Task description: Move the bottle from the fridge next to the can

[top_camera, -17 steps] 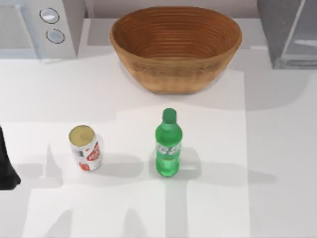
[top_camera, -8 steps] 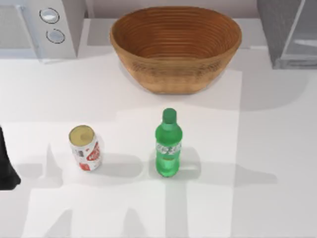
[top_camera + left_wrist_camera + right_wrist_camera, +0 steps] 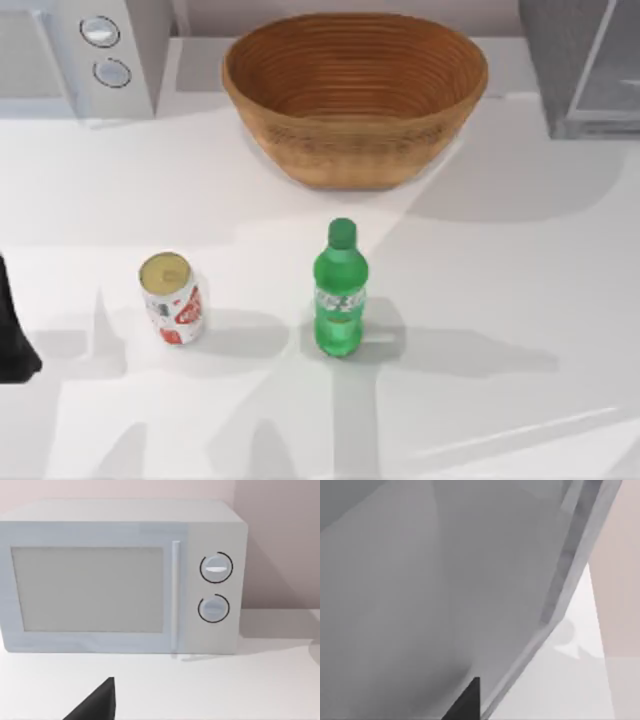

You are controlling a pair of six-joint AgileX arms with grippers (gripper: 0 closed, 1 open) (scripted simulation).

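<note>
The green bottle stands upright on the white table, near the middle. The white and red can stands upright well to its left, with a wide gap between them. The dark grey fridge sits at the back right corner, its pale door panel facing the table. My left arm rests at the table's left edge, left of the can. A dark tip of my left gripper points toward the microwave. My right gripper is close against the fridge's grey door.
A large woven basket stands at the back centre, behind the bottle. A light grey microwave with two round knobs sits at the back left. Open tabletop lies between the can and the bottle and in front of both.
The bottle, the can and the left arm have not moved. The fridge's door panel looks different now, and the shadows on the table's right side have shifted.
</note>
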